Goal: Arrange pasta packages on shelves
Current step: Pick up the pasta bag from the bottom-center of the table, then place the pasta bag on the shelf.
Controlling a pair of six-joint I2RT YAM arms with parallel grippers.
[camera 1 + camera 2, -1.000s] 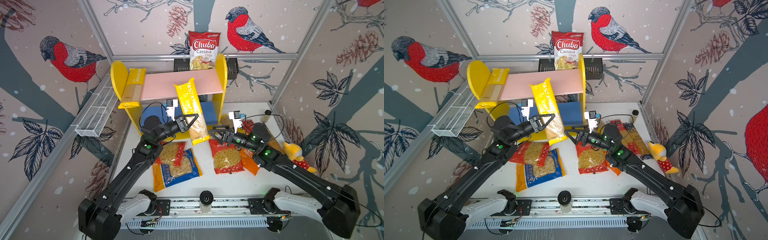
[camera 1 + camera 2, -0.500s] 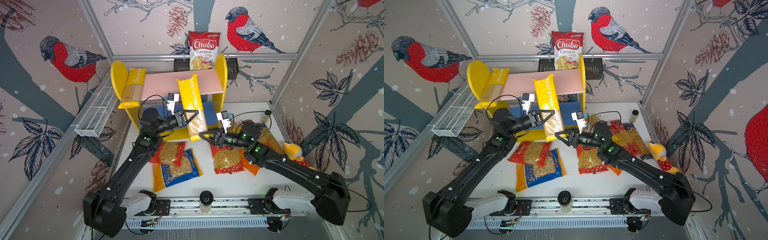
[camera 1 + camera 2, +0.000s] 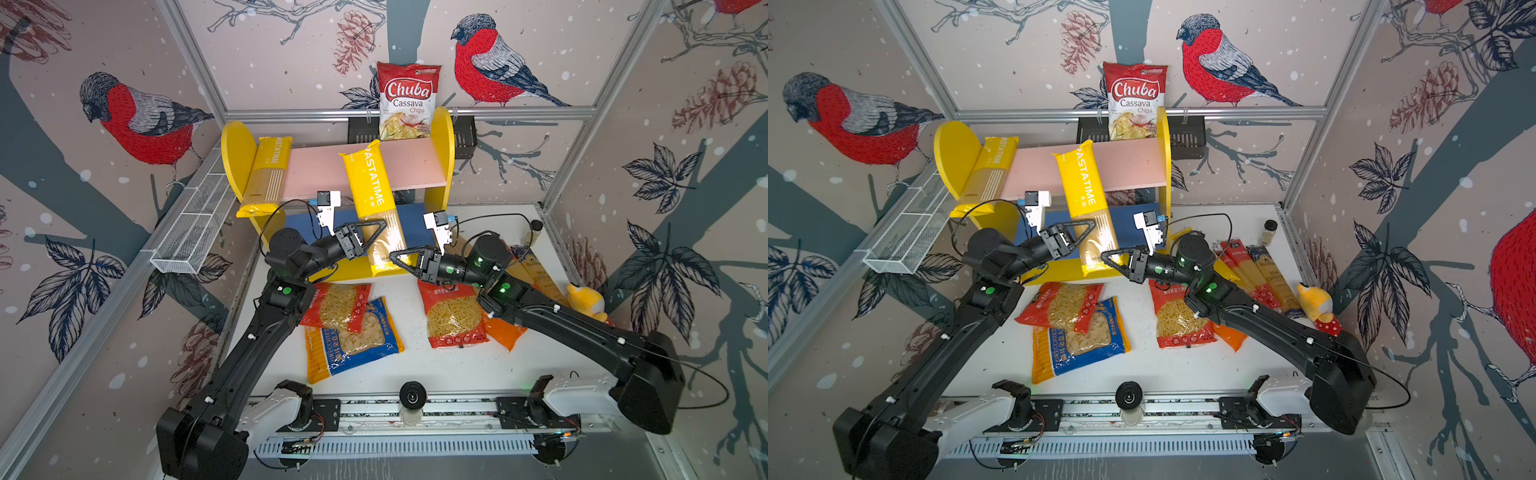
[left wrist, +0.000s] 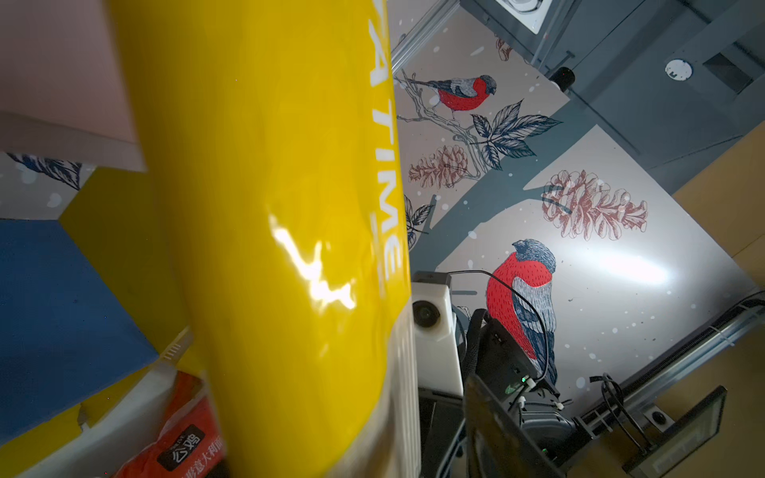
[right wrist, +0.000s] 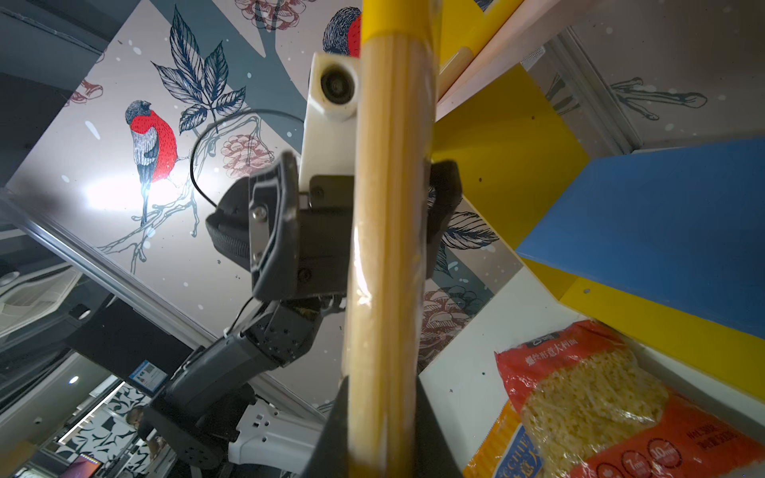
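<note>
Top views both show the white table [image 3: 407, 361] with the shelves [image 3: 316, 170] at upper centre of the frame. A leaning Pastatime spaghetti pack [image 3: 370, 187] slants across them. Its upper end lies over the pink upper board and its lower end hangs in front of the blue lower board, near the yellow base rail. A second Pastatime pack [image 3: 266, 174] lies at the left end of the pink board, overhanging its front edge. Four squarer pasta bags lie flat at lower centre, among them a red bag [image 3: 453, 320] and a blue-yellow bag [image 3: 353, 345]. The left tool [image 3: 376, 232] straddles the leaning pack's middle with its jaws wide. In the right wrist view one of its fingers [image 5: 271, 223] stands clear of the film. The right tool [image 3: 397, 258] looks clamped narrowly on the pack's lower part, its fingers pressing both sides at the bottom of that view. With only that low grip, the long pack could pivot on the pink board's front edge and slide off sideways. Pushing it up while it bears on that edge could bend or snap the spaghetti. The glossy film may slip in the jaws, and the two tools are near enough to bump each other.
</note>
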